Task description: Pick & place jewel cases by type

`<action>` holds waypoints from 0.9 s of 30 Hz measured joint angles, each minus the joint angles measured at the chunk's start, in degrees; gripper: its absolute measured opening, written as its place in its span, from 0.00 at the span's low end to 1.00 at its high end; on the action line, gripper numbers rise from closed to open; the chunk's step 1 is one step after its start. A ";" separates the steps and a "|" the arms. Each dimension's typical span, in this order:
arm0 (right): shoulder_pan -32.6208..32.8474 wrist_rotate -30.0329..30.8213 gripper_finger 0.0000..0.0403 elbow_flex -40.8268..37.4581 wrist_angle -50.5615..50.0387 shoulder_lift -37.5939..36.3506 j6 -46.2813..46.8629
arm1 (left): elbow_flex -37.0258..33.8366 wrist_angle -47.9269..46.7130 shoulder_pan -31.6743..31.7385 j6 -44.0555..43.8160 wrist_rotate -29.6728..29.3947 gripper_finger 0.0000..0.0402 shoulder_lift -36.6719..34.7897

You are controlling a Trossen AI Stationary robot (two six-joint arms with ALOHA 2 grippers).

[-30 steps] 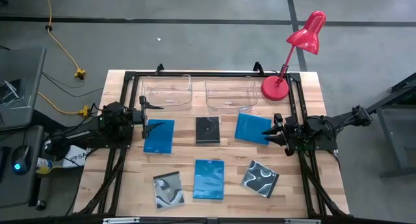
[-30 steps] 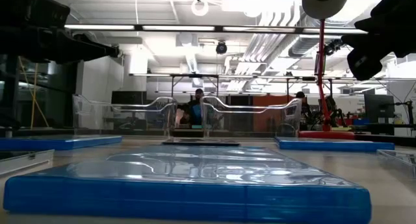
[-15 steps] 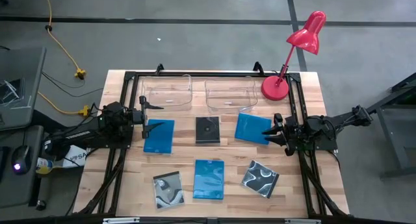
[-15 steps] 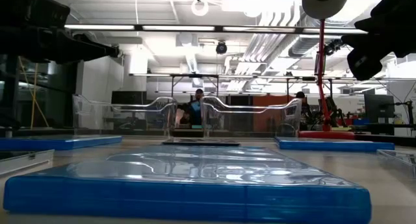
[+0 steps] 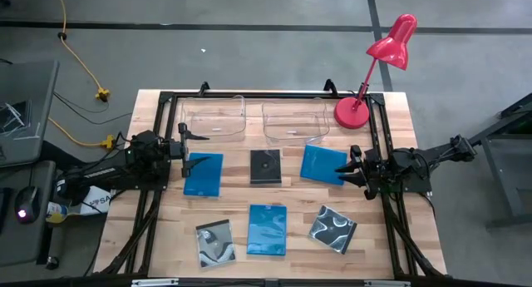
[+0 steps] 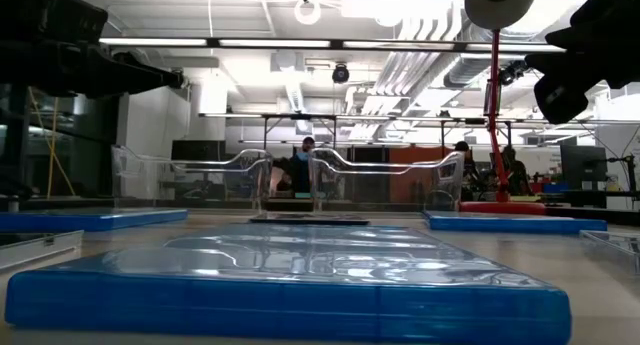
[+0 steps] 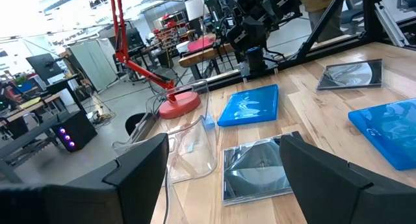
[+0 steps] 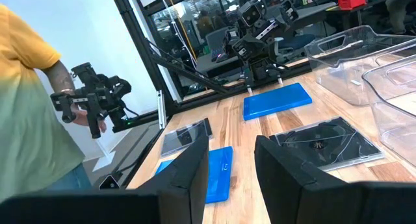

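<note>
While both arms flank it, six jewel cases (image 5: 266,230) lie spaced apart.

we see a wooden table (image 5: 166,237) carrying six jewel cases (image 5: 267,230) in two rows, two clear tubs (image 5: 213,116) along its far edge, and a red lamp (image 5: 352,112) beside them.
</note>
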 joint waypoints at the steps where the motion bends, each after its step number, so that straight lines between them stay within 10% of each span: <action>1: 0.02 -0.01 0.27 0.00 0.00 -0.01 -0.01 | -0.01 0.00 -0.01 0.02 0.02 0.73 0.00; 27: 0.00 -0.01 0.27 0.00 0.00 0.00 0.01 | -0.14 1.20 -0.02 -10.26 -2.78 0.73 0.00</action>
